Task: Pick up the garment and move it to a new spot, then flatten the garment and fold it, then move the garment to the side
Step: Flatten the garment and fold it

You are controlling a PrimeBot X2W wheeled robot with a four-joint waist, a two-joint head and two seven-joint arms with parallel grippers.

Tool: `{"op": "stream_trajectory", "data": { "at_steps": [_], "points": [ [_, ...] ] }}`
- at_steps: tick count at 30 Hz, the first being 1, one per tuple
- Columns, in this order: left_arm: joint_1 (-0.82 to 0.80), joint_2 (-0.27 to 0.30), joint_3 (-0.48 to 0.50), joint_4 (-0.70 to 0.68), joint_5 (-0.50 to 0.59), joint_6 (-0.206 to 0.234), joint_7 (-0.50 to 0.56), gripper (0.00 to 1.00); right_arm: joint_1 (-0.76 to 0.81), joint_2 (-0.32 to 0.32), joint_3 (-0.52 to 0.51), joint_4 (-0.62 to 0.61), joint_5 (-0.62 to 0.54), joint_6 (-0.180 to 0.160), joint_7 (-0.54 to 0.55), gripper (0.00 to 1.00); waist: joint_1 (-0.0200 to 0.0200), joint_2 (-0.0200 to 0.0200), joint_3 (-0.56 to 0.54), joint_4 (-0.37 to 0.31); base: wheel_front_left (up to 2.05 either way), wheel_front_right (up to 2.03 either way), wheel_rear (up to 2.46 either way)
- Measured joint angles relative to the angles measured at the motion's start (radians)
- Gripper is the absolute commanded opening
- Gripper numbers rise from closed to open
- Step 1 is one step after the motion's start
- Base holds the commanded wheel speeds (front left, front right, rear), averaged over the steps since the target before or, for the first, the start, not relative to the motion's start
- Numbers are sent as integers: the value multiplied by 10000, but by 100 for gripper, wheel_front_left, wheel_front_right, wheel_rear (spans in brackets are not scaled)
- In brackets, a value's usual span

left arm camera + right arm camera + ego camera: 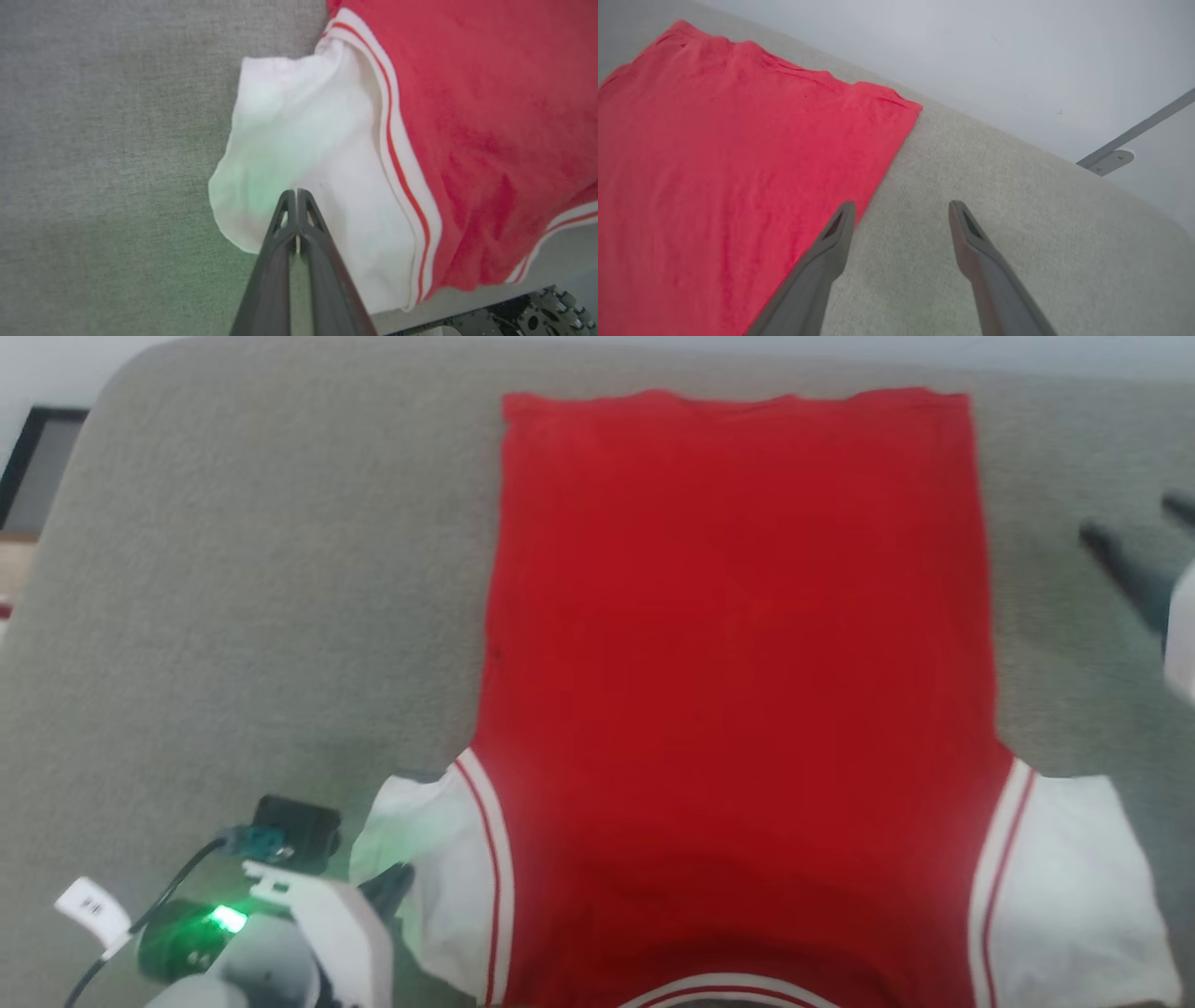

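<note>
The garment (738, 672) lies spread flat on the grey table (261, 616), plain red side up, collar toward me and hem at the far edge; its chest letters are hidden. White sleeves stick out at both near corners. My left gripper (392, 885) is at the lower left, shut, its tips (296, 192) over the left white sleeve (308, 140), whose edge is pinched between them. My right gripper (1134, 523) hangs open at the right edge. In the right wrist view it (901, 210) is above bare table, just beside the garment's (728, 177) right side.
The table's rounded far edge meets a pale wall (1017, 56) bearing a grey bracket (1108, 161). A dark-framed object (37, 457) stands beyond the table's far left corner. Part of my wheeled base (537, 312) shows below the table's near edge.
</note>
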Motion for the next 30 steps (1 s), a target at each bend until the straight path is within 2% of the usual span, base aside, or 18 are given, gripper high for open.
{"op": "stream_trajectory", "data": {
  "at_steps": [6,14,18,26,27,28,30],
  "points": [
    [-672,-506,-355,303,205,-357,27,0,-2293,696,395,2617,-656,-2,-489,100,0,0,475,538,0,0,0],
    [-1502,-1133,-740,738,391,-871,0,0,-4742,957,619,6159,-1055,-4,-353,100,0,0,1204,1298,0,0,0],
    [-1819,-1400,-901,986,435,-1135,-46,0,-5497,1080,756,7463,-1221,-2,105,100,0,0,1536,1690,0,0,0],
    [-2228,-1766,-1089,1352,447,-1486,-182,0,-6532,1118,780,9179,-1440,-13,1022,100,0,0,1996,2226,0,0,0],
    [-2251,-1810,-1097,1392,447,-1513,-213,0,-6599,1135,794,9327,-1430,-17,1227,55,0,0,2034,2263,0,0,0],
    [-2272,-1827,-1097,1432,447,-1567,-222,0,-6678,1131,941,9380,-1434,-17,1442,0,-1,0,2065,2288,0,0,0],
    [-2337,-1860,-1101,1519,435,-1584,-236,0,-6765,1143,1277,9342,-1384,-46,1810,0,0,0,2100,2293,0,0,0]
  ]
}}
